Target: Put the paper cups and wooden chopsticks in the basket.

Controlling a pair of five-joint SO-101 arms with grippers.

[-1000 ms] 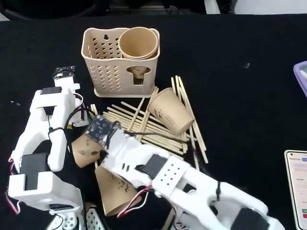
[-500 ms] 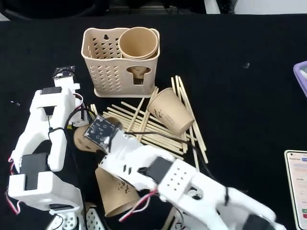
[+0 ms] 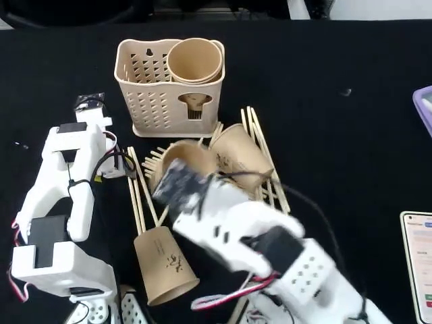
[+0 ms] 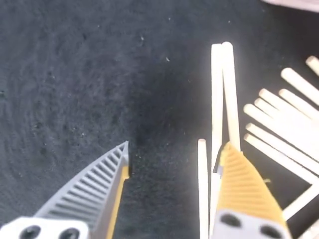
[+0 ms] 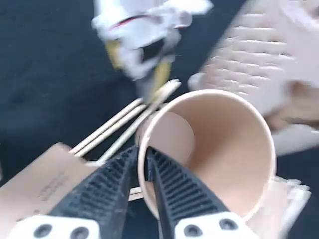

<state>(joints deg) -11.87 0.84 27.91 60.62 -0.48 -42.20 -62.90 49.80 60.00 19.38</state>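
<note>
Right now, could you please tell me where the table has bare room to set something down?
The widest bare stretch of table lies right of the basket and wooden chopsticks. A smaller patch sits left of the basket, beyond the left arm. Between basket and arms it is crowded: chopsticks, lying paper cups, the right end effector gripping one cup.

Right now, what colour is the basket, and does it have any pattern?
Beige. The basket has rows of small slot holes through its walls. It shows best in the high view.
</note>
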